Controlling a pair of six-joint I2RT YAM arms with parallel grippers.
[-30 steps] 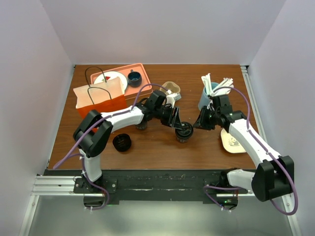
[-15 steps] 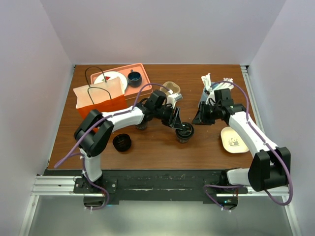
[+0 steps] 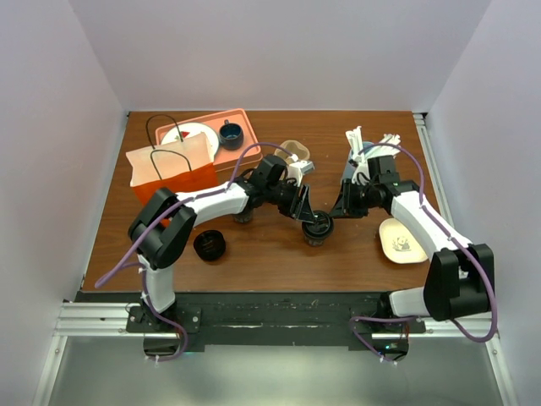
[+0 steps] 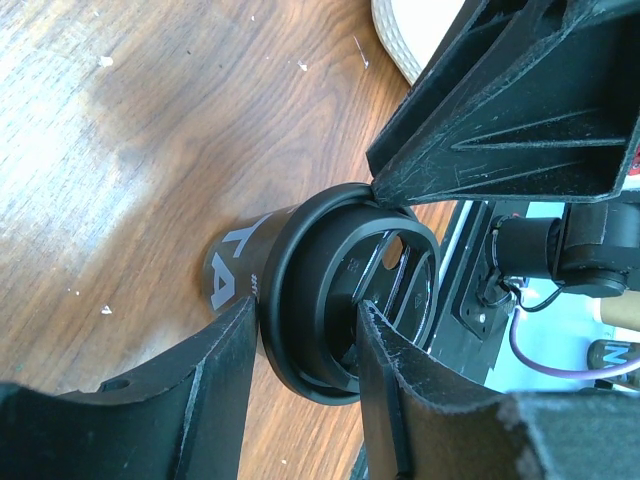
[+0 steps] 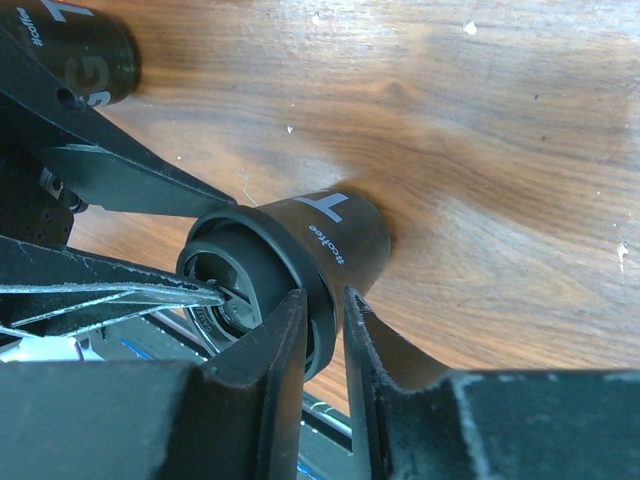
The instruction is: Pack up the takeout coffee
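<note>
2nd cup [image 5: 85, 50] cut off top-left | coffee [image 3: 319, 230] part hid by left pincer [image 3: 309, 217]

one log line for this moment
takeout coffee: on table, outside orange bag | left gripper: shut on lid rim | right gripper: part open at rim, opposite side

Blk takeout coffee [image 5: 335, 245] (white lettering), orange bag [image 3: 173, 179]

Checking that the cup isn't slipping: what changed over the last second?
The right arm swung its elbow inward, uncovering more of the cream plate. The left gripper stayed clamped on the lid rim of the takeout coffee, which stayed put.
</note>
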